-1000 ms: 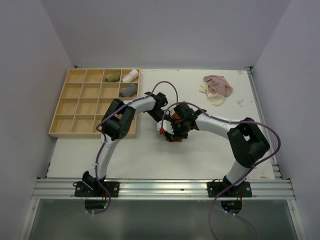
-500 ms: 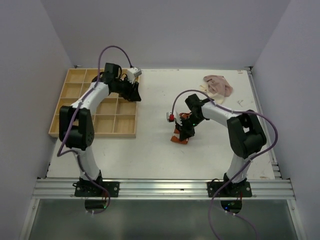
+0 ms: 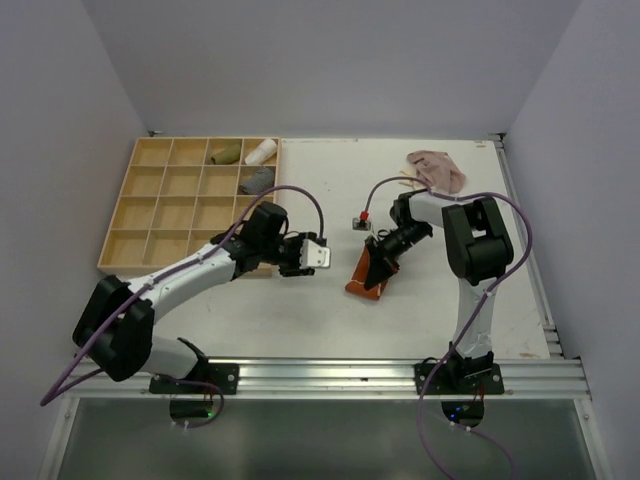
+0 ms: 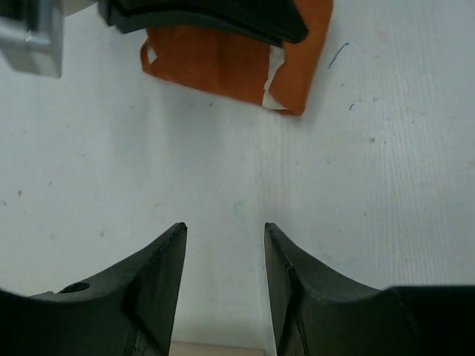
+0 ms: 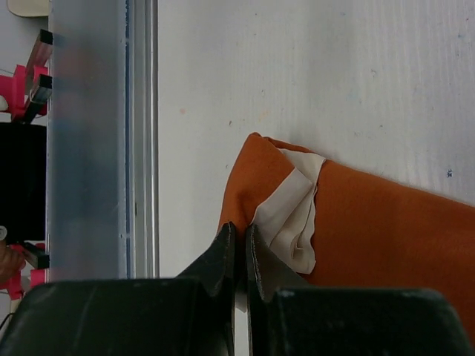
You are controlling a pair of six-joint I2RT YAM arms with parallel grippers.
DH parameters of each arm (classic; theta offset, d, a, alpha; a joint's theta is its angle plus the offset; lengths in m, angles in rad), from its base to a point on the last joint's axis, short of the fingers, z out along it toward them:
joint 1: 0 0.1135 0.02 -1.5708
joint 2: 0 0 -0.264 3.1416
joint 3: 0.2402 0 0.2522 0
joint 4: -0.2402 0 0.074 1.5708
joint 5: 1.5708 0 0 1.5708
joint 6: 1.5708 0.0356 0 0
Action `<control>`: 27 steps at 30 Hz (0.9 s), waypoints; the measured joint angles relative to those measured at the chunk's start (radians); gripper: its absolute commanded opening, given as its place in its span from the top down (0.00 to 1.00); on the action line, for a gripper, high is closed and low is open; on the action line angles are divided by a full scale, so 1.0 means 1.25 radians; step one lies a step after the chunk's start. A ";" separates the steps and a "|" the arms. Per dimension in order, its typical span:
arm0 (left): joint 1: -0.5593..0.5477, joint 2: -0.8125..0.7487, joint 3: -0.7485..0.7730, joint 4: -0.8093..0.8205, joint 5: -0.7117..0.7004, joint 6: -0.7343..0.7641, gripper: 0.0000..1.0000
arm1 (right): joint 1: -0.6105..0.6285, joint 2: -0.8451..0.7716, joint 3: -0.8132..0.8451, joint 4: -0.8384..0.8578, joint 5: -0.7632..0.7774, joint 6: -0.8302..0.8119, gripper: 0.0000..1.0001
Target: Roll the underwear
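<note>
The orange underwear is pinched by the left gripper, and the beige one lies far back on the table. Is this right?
No: the right gripper pinches the orange underwear, as the right wrist view shows. The beige one does lie far back.

A wooden divided tray holds three cloth rolls.
</note>
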 measured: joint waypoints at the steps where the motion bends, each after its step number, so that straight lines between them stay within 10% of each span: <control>1: -0.025 0.009 -0.013 0.013 -0.007 0.011 0.50 | 0.000 -0.001 -0.002 -0.001 -0.008 0.000 1.00; 21: -0.264 0.275 0.035 0.201 -0.066 0.041 0.46 | -0.002 -0.009 -0.050 0.011 -0.010 0.003 1.00; 27: -0.285 0.335 0.076 0.206 -0.082 0.047 0.74 | -0.003 -0.011 -0.050 0.011 -0.010 0.003 0.99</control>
